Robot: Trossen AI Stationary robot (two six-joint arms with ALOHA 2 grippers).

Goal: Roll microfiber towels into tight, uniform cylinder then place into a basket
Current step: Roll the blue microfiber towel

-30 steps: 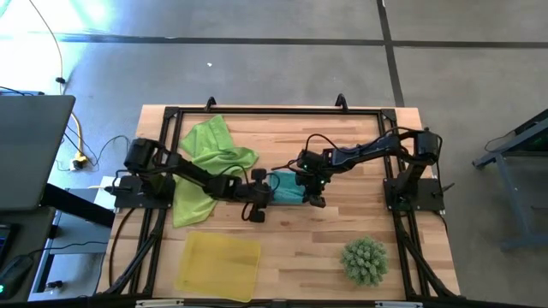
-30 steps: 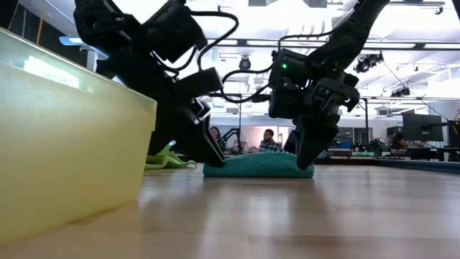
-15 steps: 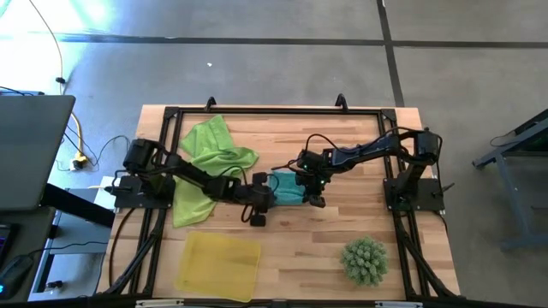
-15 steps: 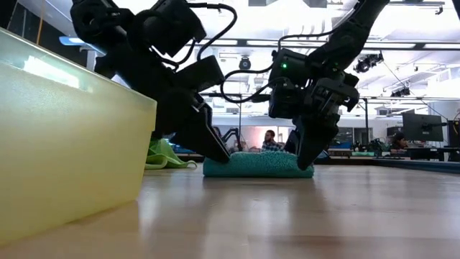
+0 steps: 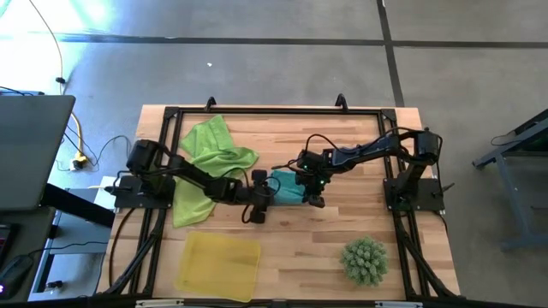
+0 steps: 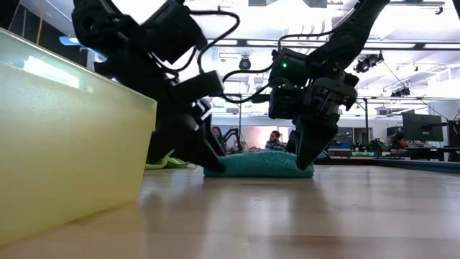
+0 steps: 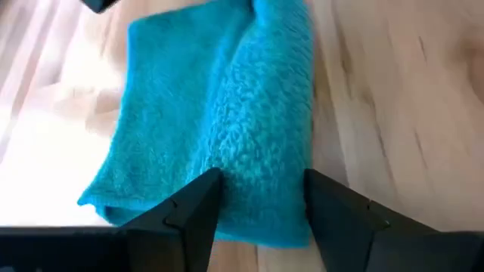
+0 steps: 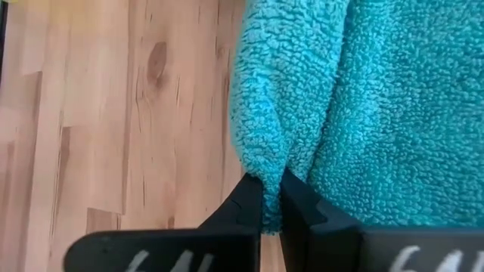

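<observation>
Near the table's front edge, yellow basket [image 5: 219, 265], no towels inside.

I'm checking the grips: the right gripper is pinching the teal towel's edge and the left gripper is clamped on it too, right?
Not quite. The right gripper does pinch the teal towel, but the left wrist view shows the left gripper open, its fingers apart over the towel.

translucent yellow plastic basket [image 6: 72, 137] near left, wall only | teal microfibre towel [image 6: 260, 164] flat on wooden tabletop [image 6: 302, 212]; left gripper [image 6: 203, 155] at one end; right gripper [image 6: 305, 155] pinching other end
</observation>
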